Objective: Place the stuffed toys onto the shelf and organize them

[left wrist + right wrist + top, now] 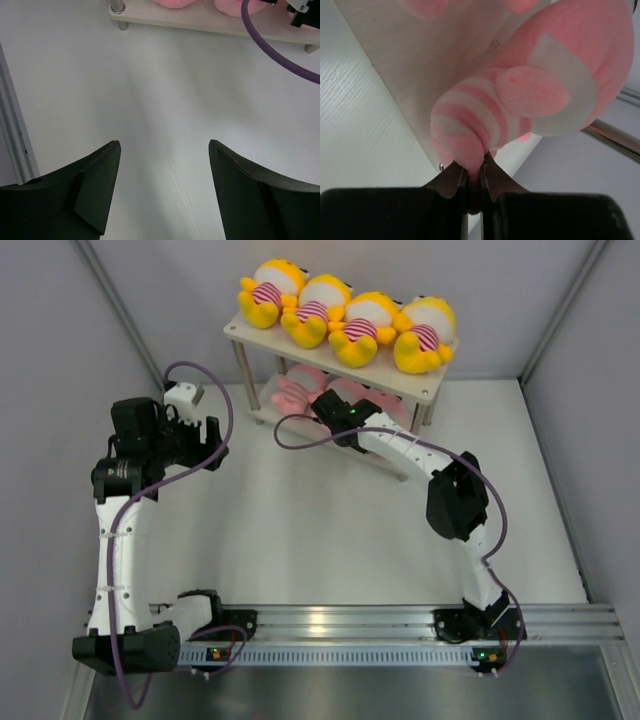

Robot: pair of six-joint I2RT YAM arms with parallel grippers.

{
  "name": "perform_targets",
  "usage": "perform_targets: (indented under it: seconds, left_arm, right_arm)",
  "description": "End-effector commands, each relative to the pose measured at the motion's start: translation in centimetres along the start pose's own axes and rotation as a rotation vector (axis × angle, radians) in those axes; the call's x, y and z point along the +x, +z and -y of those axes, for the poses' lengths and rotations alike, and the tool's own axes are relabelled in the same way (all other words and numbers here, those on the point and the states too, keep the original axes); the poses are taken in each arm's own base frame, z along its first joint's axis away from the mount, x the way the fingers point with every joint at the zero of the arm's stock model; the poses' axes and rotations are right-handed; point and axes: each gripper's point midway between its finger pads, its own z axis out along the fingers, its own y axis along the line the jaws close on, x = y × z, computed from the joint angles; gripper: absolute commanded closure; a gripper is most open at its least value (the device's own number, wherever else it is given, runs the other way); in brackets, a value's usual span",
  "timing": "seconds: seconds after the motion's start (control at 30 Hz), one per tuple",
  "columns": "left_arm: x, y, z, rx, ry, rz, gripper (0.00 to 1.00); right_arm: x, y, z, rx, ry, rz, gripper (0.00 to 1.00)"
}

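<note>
Several yellow stuffed toys [345, 315] lie in a row on the top board of the shelf [430, 385]. Pink stuffed toys [298, 390] lie on its lower board. My right gripper [328, 406] reaches in at that lower tier. It is shut on a fold of a pink toy [530, 85] with a pink-and-white striped belly, pinched between the fingertips of the right gripper [474, 169]. That toy lies over the edge of the lower board [415, 70]. My left gripper [213, 438] hovers left of the shelf. In its wrist view the left gripper [165, 146] stands open and holds nothing.
Grey walls close in the white table on the left, back and right. A purple cable [272, 52] crosses in front of the lower board [200, 22]. A metal shelf leg [612, 136] runs beside the held toy. The arm bases sit on a rail [400, 625] at the near edge.
</note>
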Motion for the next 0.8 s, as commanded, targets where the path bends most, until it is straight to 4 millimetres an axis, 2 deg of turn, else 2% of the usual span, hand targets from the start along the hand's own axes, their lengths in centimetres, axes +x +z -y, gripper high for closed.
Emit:
perform_targets:
  seconds: [0.0,0.03,0.07,0.1,0.23,0.27,0.4,0.5,0.7,0.77]
  left_arm:
    - [-0.5,-0.2,0.3,0.012,0.015,0.023,0.23]
    - [-0.5,-0.2,0.3,0.013,0.013,0.023,0.23]
    - [-0.5,-0.2,0.3,0.011,0.015,0.024,0.23]
    - [-0.5,-0.2,0.2,0.007,0.014,0.022,0.23]
    - [-0.4,-0.2,0.1,0.002,0.017,0.021,0.23]
    - [-0.4,-0.1,0.2,0.007,0.017,0.020,0.23]
    - [0.0,0.1,0.4,0.023,0.009,0.012,0.23]
    - [0.1,0.0,0.5,0.024,0.009,0.011,0.23]
    - [0.3,-0.2,0.5,0.017,0.014,0.014,0.23]
    - [0.5,-0.3,0.6,0.018,0.015,0.012,0.23]
  right_arm:
    - [-0.8,0.0,1.6,0.024,0.059,0.015,0.99]
    - [-1.1,0.2,1.6,0.018,0.071,0.023,0.94]
    - [-1.2,0.3,1.6,0.010,0.081,0.029,0.78]
    - [-1.3,0.3,1.5,0.003,0.088,0.035,0.68]
    - [-1.8,0.1,1.5,-0.014,0.119,0.064,0.51]
    - [-2.2,0.0,1.4,-0.023,0.128,0.079,0.43]
    - [-3.1,-0.7,1.5,-0.025,0.160,0.132,0.38]
    - [-4.0,-2.0,1.5,-0.017,0.143,0.188,0.32]
    - [-5.5,-5.5,0.8,0.020,0.142,0.290,0.19]
    - [-5.6,-7.4,1.1,0.026,0.144,0.335,0.12]
